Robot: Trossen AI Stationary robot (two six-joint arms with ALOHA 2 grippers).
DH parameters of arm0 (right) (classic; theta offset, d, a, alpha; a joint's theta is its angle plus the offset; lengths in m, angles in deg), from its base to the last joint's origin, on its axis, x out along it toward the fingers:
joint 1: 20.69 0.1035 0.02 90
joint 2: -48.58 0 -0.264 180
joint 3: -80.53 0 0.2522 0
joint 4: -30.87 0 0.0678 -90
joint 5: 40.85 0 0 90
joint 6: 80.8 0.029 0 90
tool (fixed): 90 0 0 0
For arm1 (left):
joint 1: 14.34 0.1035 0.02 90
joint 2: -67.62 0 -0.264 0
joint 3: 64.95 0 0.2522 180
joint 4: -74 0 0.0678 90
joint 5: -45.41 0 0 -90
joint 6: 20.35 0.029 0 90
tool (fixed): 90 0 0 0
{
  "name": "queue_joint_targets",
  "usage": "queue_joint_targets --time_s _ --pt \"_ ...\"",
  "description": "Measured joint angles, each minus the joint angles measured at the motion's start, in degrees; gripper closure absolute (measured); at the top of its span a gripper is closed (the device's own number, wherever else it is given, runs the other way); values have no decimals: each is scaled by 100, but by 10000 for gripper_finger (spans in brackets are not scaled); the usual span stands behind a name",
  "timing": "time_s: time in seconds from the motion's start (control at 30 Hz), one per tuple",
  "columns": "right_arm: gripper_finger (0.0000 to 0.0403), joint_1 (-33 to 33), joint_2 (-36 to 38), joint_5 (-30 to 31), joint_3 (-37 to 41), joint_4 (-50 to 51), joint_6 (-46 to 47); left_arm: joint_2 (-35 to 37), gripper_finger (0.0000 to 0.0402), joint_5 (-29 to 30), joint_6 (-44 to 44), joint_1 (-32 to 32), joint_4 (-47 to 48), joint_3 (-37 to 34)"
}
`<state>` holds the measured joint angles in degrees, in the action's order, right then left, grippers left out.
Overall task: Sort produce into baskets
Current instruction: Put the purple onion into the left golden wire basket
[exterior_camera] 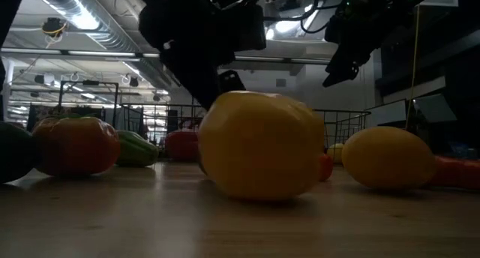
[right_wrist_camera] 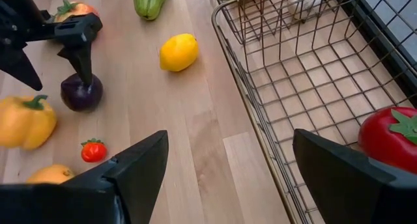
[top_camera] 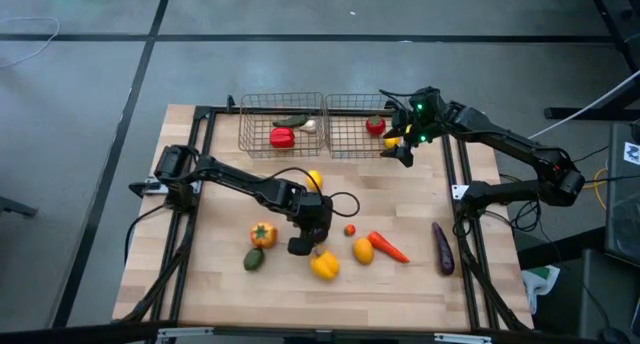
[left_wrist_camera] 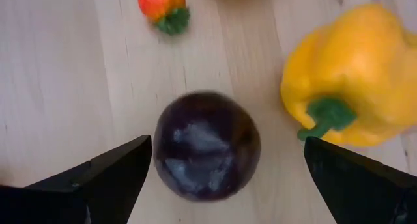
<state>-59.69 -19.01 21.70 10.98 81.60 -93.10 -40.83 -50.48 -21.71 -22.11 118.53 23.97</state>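
Observation:
A dark purple round piece of produce (left_wrist_camera: 207, 146) rests on the wooden table. My left gripper (left_wrist_camera: 228, 140) is open over it, pointing steeply down, one finger on each side; I see no touch. A yellow pepper (left_wrist_camera: 355, 81) and a small tomato (left_wrist_camera: 163, 6) lie beside it. My right gripper (right_wrist_camera: 230, 136) hangs open and holds nothing, beside the right basket (right_wrist_camera: 242, 87), which holds a red tomato (right_wrist_camera: 391, 139). The left basket (top_camera: 243, 126) holds a red pepper (top_camera: 283, 137), a green piece and a white one.
Near the table's front lie an orange-red pepper (top_camera: 263, 233), an avocado (top_camera: 254, 259), an orange fruit (top_camera: 363, 250), a carrot (top_camera: 390, 248) and an eggplant (top_camera: 442, 248). A lemon (top_camera: 314, 179) sits mid-table. Bare wood shows between the lemon and the baskets.

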Motion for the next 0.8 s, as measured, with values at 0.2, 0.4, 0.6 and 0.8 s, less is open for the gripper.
queue_joint_targets --time_s 0.2,0.4,0.6,0.8 --pt "77 0 0 -1 2 1 -1 -140 1 2 -4 0 -39 -2" --pt "77 0 0 2 1 2 0 -288 1 4 -4 -1 -183 0" --pt "77 0 0 2 2 1 0 -356 1 15 -9 0 -143 0" --pt "77 0 0 2 2 0 -2 -359 1 89 -406 -11 -342 0"
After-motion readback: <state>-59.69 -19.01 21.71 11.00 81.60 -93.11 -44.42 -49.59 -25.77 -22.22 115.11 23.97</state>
